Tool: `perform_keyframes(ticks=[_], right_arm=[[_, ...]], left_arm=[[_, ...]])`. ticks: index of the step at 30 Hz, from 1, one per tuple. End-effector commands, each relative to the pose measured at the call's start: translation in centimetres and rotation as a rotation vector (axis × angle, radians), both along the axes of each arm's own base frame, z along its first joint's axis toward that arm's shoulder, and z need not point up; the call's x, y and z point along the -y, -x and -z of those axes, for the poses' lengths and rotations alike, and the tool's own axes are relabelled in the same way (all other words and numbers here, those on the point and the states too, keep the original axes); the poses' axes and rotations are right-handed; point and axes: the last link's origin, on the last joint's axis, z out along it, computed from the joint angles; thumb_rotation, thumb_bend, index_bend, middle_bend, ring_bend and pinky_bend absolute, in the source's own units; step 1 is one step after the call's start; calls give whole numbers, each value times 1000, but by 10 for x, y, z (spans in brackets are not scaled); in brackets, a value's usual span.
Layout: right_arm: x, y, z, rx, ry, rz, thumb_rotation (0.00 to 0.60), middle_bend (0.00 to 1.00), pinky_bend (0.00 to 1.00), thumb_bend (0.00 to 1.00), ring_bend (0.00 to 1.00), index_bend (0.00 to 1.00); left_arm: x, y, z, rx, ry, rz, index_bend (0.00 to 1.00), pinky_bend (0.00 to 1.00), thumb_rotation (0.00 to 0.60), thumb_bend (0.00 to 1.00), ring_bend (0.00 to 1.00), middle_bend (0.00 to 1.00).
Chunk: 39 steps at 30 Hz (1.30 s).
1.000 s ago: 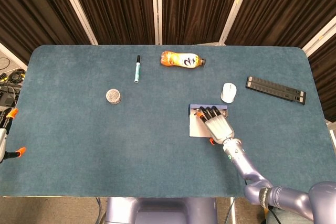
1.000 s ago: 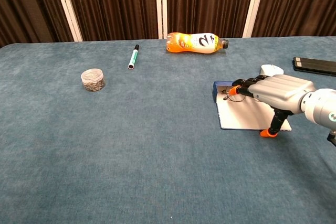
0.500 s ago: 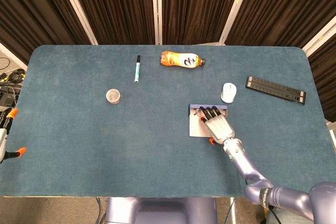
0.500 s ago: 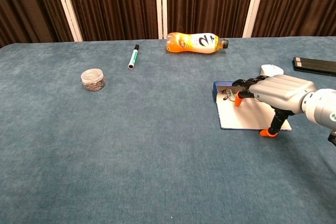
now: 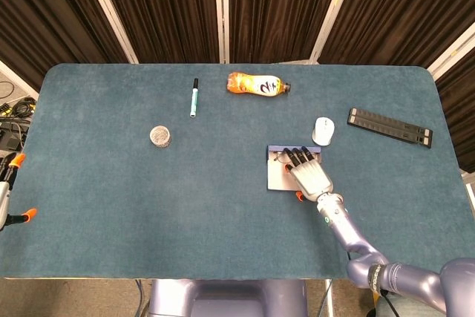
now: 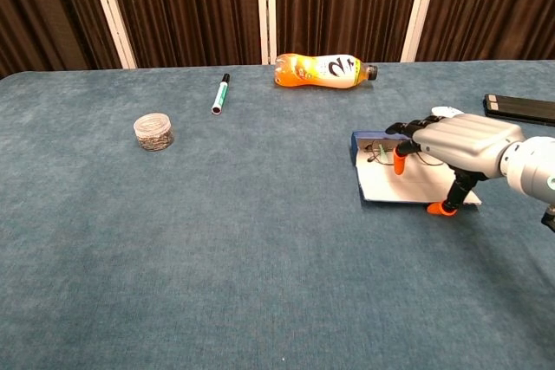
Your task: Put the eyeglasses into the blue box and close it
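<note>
The blue box [image 5: 272, 152] [image 6: 355, 142] lies open right of the table's middle, its white-lined lid [image 5: 277, 180] [image 6: 388, 186] folded out toward me. The eyeglasses [image 6: 378, 155] [image 5: 280, 159] lie inside the box. My right hand [image 5: 309, 175] [image 6: 464, 139] hovers palm down over the box and lid, fingers stretched above the glasses. Its orange-tipped thumb touches the lid's near edge, which stands slightly raised. A bit of my left hand [image 5: 6, 187] shows at the left edge of the head view, off the table; its palm is mostly cut off.
A white mouse [image 5: 323, 131] [image 6: 447, 111] sits just behind the box. A black bar [image 5: 390, 126] [image 6: 520, 107] lies at the far right. An orange bottle [image 5: 256, 84] [image 6: 321, 69], a pen [image 5: 194, 97] [image 6: 220, 94] and a small round jar [image 5: 160, 136] [image 6: 154, 132] lie further back and left.
My right hand has risen a little over the box. The lid's near edge has risen with the thumb, so the lid looks shorter.
</note>
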Motion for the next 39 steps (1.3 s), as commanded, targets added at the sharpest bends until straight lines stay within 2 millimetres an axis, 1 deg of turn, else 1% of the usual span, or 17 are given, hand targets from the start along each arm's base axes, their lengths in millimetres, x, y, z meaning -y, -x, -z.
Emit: perform_keyframes(ticks=[1, 9, 14, 17, 22, 24, 31, 35, 37, 39], right_arm=[[1, -1, 0, 1, 1, 0, 600, 0, 0, 460, 0, 365], [7, -4, -1, 5, 12, 5, 600, 0, 0, 460, 0, 373], [13, -1, 1, 3, 20, 24, 600, 0, 0, 460, 0, 403], [14, 0, 1, 3, 24, 27, 600, 0, 0, 459, 0, 430], [12, 3, -1, 15, 29, 20, 600, 0, 0, 458, 0, 539], [9, 4, -5, 28, 27, 13, 600, 0, 0, 459, 0, 582], [-14, 10, -19, 57, -58, -48, 600, 0, 0, 460, 0, 635], [-34, 18, -39, 30, -107, -106, 600, 0, 0, 465, 0, 651], [-41, 18, -49, 21, -118, -132, 600, 0, 0, 466, 0, 655], [-44, 17, -54, 14, -126, -150, 600, 0, 0, 467, 0, 655]], left_arm=[[0, 0, 0, 0, 0, 0, 0, 0, 600, 0, 0, 0], [-1, 1, 0, -2, 0, -4, 0, 0, 600, 0, 0, 0], [-1, 1, 0, -1, 1, -5, 0, 0, 600, 0, 0, 0], [-1, 1, 0, -2, 1, -6, 0, 0, 600, 0, 0, 0], [-1, 1, 0, 0, 1, -5, 0, 0, 600, 0, 0, 0], [0, 0, 0, 1, 1, -4, 0, 0, 600, 0, 0, 0], [1, -1, -1, 8, 1, 3, 0, 0, 600, 0, 0, 0], [2, -2, -1, 12, 1, 10, 0, 0, 600, 0, 0, 0], [3, -2, -1, 12, 3, 11, 0, 0, 600, 0, 0, 0], [3, -2, -1, 12, 4, 11, 0, 0, 600, 0, 0, 0]])
